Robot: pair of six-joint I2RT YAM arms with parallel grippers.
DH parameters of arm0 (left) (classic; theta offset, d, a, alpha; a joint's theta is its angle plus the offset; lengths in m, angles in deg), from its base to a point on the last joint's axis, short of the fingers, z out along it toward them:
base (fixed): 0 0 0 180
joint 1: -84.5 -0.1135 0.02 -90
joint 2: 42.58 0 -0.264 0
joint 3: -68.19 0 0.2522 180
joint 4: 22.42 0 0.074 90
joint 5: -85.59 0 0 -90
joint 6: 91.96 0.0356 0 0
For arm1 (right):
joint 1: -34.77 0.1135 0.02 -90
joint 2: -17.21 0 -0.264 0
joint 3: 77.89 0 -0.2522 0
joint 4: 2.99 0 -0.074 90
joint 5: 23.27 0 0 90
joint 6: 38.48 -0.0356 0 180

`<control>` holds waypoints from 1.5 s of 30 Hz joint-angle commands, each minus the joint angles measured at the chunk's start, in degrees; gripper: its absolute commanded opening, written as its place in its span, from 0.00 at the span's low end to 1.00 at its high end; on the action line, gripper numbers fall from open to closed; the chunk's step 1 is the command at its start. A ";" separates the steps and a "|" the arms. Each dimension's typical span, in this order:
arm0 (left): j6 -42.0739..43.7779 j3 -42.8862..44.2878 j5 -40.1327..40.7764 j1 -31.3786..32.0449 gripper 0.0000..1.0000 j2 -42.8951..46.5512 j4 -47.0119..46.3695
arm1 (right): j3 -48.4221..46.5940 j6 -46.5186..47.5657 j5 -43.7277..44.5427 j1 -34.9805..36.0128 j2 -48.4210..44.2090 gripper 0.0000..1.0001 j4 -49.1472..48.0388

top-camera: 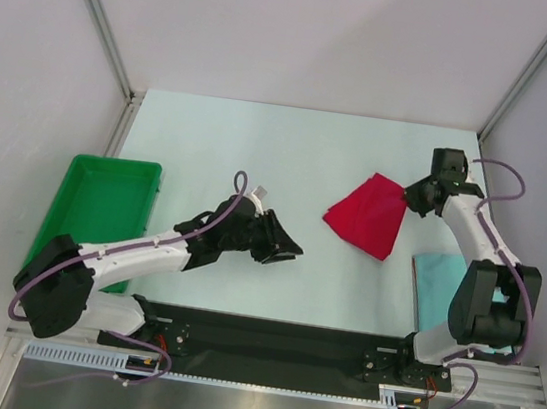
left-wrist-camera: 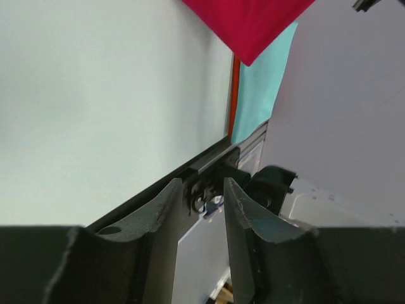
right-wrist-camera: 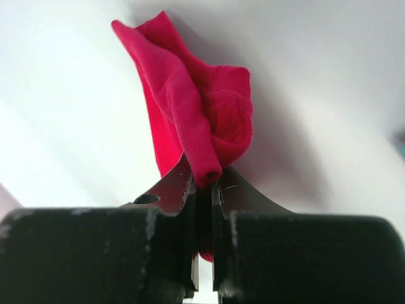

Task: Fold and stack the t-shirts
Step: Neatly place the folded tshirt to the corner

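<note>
A: Where was the teal t-shirt (top-camera: 435, 281)?
B: Lower right of frame, folded flat on the table (top-camera: 261, 142). The left gripper (top-camera: 280, 246) sat at centre, parted, empty.
A: And the red t-shirt (top-camera: 365, 217)?
B: Right of centre, bunched. The right gripper (top-camera: 414, 195) was clamped on its upper-right corner. Long axis ran approx. upper right to lower left. Soft, light, floppy, so I'd pinch corners or hem.

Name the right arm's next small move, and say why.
Probably carry the red t-shirt toward the near right, over the teal t-shirt. The right pincer is shut on a bunched edge of the red cloth, the teal one lies folded flat beside that arm's base, and the left pincer is open, empty and apart from both.
</note>
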 commanded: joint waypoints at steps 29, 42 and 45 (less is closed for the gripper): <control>23.55 -2.75 -34.82 -11.49 0.41 0.94 2.80 | -8.58 -1.55 21.47 -11.45 -17.31 0.00 21.50; 25.05 -2.13 -37.19 -13.34 0.41 -1.70 3.07 | -11.05 -1.73 20.60 -14.79 -18.28 0.00 24.76; 24.96 -2.31 -37.37 -13.34 0.41 -1.96 2.89 | -11.40 -1.29 20.42 -16.20 -18.46 0.00 24.67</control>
